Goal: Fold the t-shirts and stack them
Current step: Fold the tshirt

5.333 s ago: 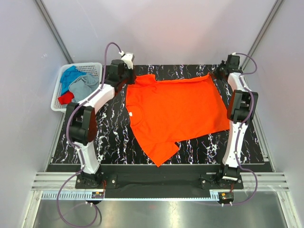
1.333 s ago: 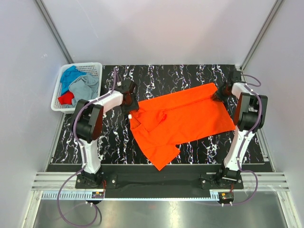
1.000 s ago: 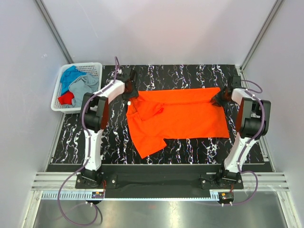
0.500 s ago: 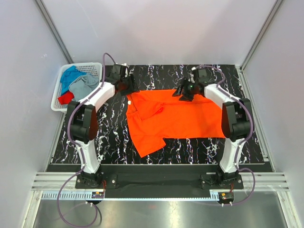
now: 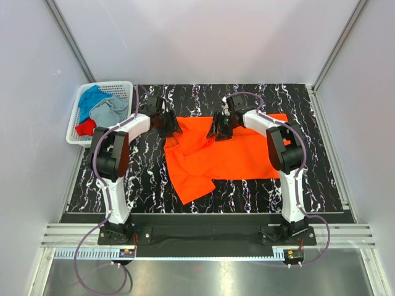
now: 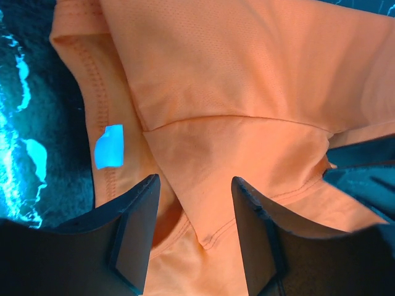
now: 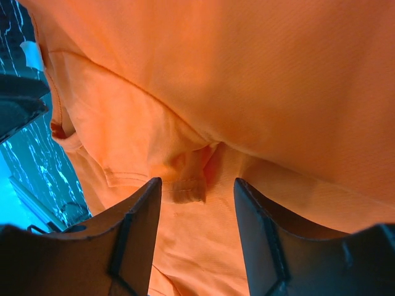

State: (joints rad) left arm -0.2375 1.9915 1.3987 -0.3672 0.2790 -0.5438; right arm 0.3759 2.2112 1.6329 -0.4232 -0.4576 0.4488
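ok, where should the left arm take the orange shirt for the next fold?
Probably the sleeve of the orange shirt jutting out at its near-left corner. Come from the left, fingers low: it lies flat past the body's straight near edge, with bare table beside it.

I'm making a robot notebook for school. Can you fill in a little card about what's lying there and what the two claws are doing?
Table: black with white marbling
Orange t-shirt: lying on the table, partly folded, layers overlapping
Neck label: pale patch by the collar
Left gripper: open, over the collar end
Right gripper: open, over a fold near the shirt's far edge
Basket: white, far left
In the basket: blue t-shirt, grey t-shirt, red t-shirt
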